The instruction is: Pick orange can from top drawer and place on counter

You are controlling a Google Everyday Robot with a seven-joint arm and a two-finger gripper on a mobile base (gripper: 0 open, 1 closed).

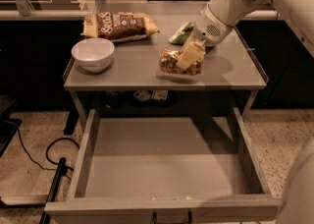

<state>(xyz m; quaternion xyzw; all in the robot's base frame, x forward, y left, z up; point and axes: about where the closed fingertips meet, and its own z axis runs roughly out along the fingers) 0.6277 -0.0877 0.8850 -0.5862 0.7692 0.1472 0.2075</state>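
A white bowl (pixel 93 53) sits on the left side of the counter (pixel 132 73). Behind it, near the back edge, a brown snack bag (pixel 120 25) lies flat with big pale letters on it. A green bag (pixel 180 33) lies to the right of the brown one, partly hidden. Just in front of the green bag, the gripper (pixel 189 57) holds the orange can (pixel 169 63). Under the counter top, some small pale things (pixel 149 95) sit in the dark. A black cable (pixel 29 156) curls on the speckled floor (pixel 284 139) at the left.
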